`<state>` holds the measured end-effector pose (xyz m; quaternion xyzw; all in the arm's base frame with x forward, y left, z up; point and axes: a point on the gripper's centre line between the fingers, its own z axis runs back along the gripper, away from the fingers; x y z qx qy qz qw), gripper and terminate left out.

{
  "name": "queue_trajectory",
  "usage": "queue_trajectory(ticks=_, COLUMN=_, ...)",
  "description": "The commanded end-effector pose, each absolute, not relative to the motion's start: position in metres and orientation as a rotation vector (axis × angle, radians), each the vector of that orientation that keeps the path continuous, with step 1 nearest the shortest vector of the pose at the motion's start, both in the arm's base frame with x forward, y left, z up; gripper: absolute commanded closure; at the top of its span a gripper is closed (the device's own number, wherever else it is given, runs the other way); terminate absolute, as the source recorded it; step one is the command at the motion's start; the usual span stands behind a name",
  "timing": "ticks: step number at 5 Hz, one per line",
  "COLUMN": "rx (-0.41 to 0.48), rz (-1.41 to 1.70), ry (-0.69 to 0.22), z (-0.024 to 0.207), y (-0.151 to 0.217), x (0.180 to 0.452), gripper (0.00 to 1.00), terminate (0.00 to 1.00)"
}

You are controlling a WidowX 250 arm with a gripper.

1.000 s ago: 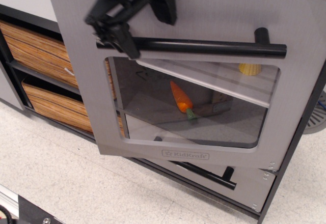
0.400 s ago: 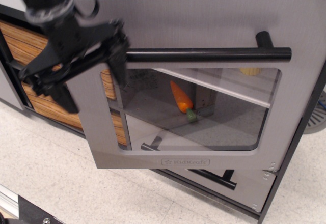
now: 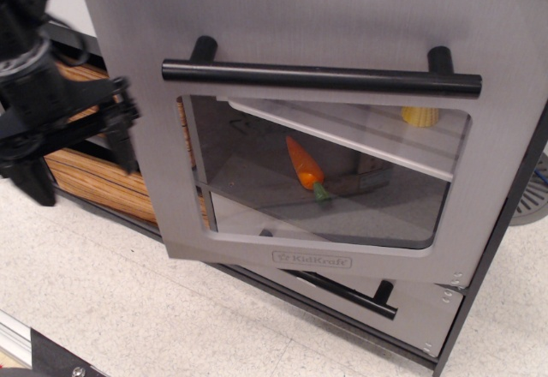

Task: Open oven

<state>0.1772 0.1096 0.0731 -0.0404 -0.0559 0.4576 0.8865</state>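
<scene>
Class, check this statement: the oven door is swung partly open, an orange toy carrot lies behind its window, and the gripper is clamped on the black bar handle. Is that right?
Not quite. In observation.image the gripper is off the black bar handle, hanging left of the oven door and holding nothing. The rest is right: the door is swung partly open, and the orange toy carrot lies behind its window.

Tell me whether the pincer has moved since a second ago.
Yes. The pincer has left the oven door's black handle and swung left and down; it now hangs open beside the door's left edge, before the orange drawers.

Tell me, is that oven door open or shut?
Partly open. The oven door swings out on its right side, its left edge standing clear of the wooden drawers.
</scene>
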Motion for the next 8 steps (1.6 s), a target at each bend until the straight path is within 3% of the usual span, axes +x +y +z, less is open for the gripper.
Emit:
queue_trajectory(ticks=1, rx=-0.051, rz=1.046, ry=-0.21, z=0.096, y=0.165, x=0.198, gripper=0.0, terminate=0.0)
queue_trajectory(ticks=2, rx=-0.095, rz=1.113, ry=-0.233, z=0.112, y=0.175, x=0.209, gripper=0.0, terminate=0.0)
queue_trajectory(ticks=3, rx=-0.117, rz=1.165, ry=-0.169, z=0.117, y=0.184, x=0.218, gripper=0.0, terminate=0.0)
queue_trajectory(ticks=5, rx=-0.151, rz=1.279, ry=-0.186, z=0.145, y=0.195, x=0.243, gripper=0.0, terminate=0.0)
queue_trajectory(ticks=7, rx=-0.157, rz=1.403, ry=-0.246, z=0.156, y=0.216, x=0.269, gripper=0.0, terminate=0.0)
queue_trajectory(ticks=8, rx=-0.121, rz=1.34, ry=-0.192, z=0.151, y=0.203, x=0.277, gripper=0.0, terminate=0.0)
